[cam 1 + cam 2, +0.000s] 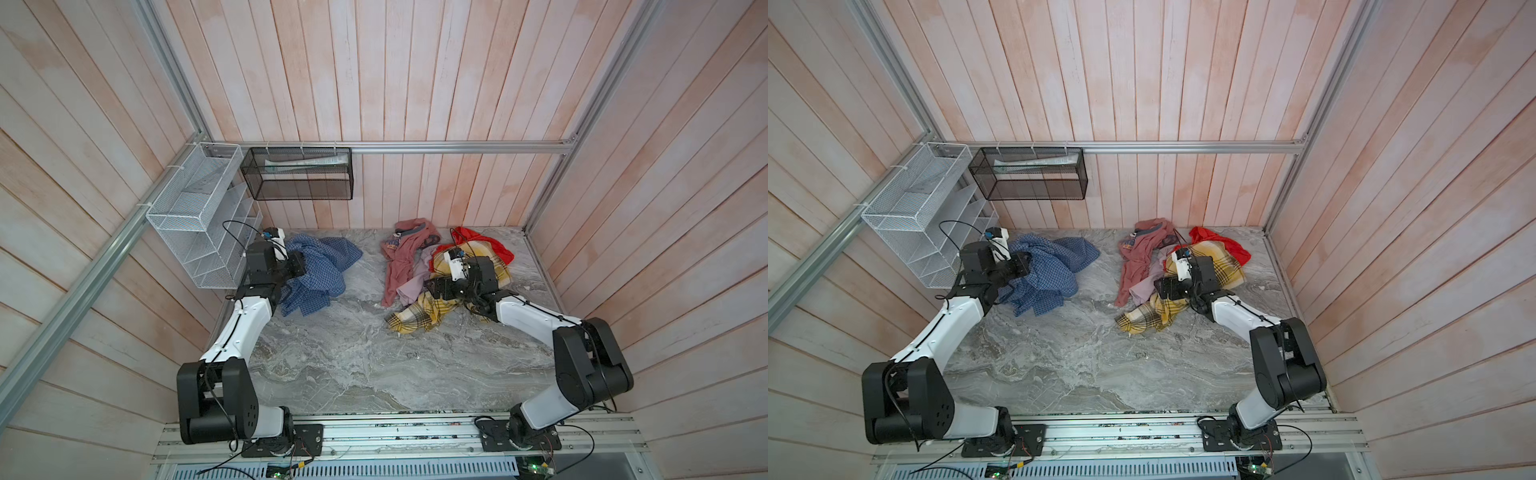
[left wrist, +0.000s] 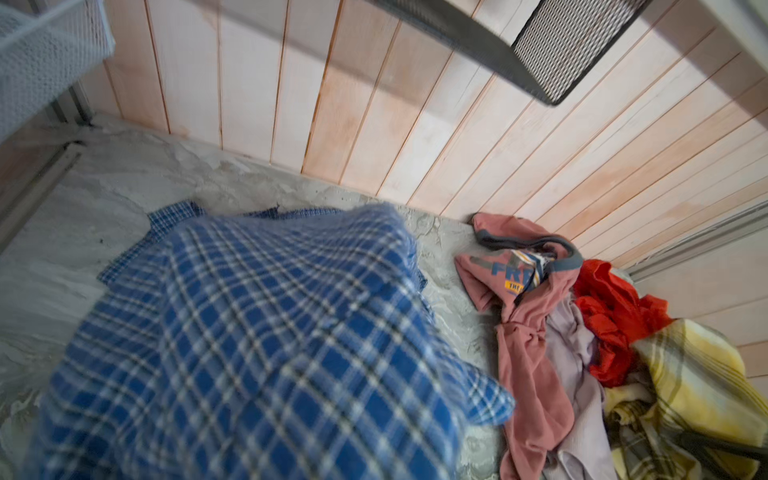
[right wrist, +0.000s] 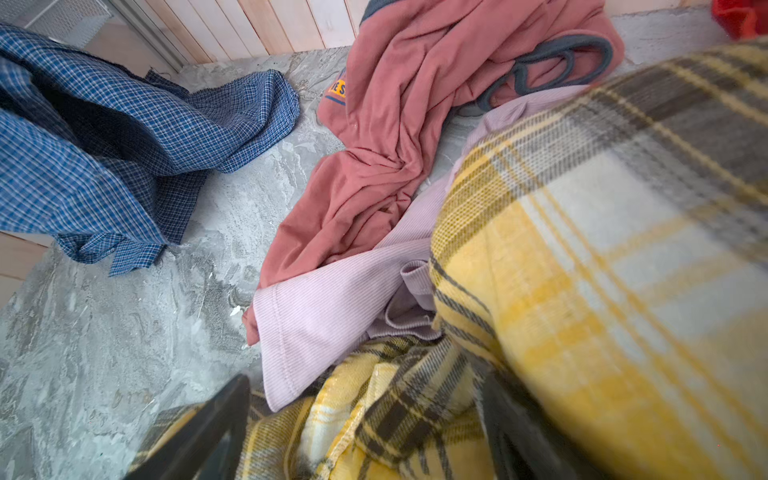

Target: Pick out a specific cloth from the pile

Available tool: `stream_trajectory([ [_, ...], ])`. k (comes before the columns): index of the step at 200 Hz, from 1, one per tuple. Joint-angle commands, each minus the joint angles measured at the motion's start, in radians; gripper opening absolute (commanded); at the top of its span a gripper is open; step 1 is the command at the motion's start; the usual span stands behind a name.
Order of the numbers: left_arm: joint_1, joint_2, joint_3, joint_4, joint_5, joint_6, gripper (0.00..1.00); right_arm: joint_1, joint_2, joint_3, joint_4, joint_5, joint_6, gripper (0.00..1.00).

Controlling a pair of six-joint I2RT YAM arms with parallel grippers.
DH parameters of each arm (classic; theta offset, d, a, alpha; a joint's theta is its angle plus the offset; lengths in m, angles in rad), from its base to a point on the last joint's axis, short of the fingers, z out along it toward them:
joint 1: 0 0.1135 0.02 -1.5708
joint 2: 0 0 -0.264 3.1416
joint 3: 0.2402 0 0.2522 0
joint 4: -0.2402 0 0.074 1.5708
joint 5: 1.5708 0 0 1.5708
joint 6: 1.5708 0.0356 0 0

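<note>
At the far left of the desk (image 1: 353, 361) | your blue checked shirt (image 1: 322, 266) sits bunched, well apart from the pile (image 1: 399, 266) | left gripper (image 1: 298, 266) pinches its folds | right gripper (image 1: 434, 289) spread over yellow plaid cloth (image 1: 419, 318) | shirt looks light, limp, likely to trail; grip a thick fold.

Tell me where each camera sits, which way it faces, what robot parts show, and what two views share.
Both top views: high above the front, looking down at the table; left arm and right arm show.
Left wrist: over the blue checked shirt, facing the back wall; no fingers visible.
Right wrist: low over the pile, facing the shirt; two dark fingers show.
Shared: both wrist views show shirt and pink garment.
</note>
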Motion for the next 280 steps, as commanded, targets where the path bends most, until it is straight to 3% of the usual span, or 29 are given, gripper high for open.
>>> stream_trajectory([
  [1, -0.015, -0.023, -0.073, 0.026, -0.066, -0.022, 0.0, -0.002, 0.002, 0.006, -0.027, 0.009, 0.001, 0.88],
  [47, -0.058, 0.017, -0.191, 0.052, -0.065, -0.046, 0.0, -0.002, 0.003, 0.009, -0.031, 0.02, -0.006, 0.88],
  [103, -0.062, 0.17, -0.139, -0.013, -0.095, -0.037, 0.0, -0.003, -0.038, 0.011, -0.041, 0.044, -0.021, 0.88],
  [135, -0.051, 0.206, -0.11, -0.028, -0.111, -0.031, 0.28, -0.004, -0.084, 0.01, -0.054, 0.061, -0.042, 0.88],
  [187, -0.043, 0.22, -0.075, -0.075, -0.183, -0.033, 0.56, -0.012, -0.195, -0.036, -0.023, 0.117, -0.064, 0.9],
  [236, -0.061, 0.124, -0.133, -0.046, -0.21, -0.043, 1.0, -0.04, -0.315, -0.096, 0.012, 0.141, -0.09, 0.94],
  [280, -0.078, -0.024, -0.185, -0.037, -0.264, -0.064, 1.0, -0.11, -0.416, -0.146, 0.039, 0.159, -0.13, 0.96],
])
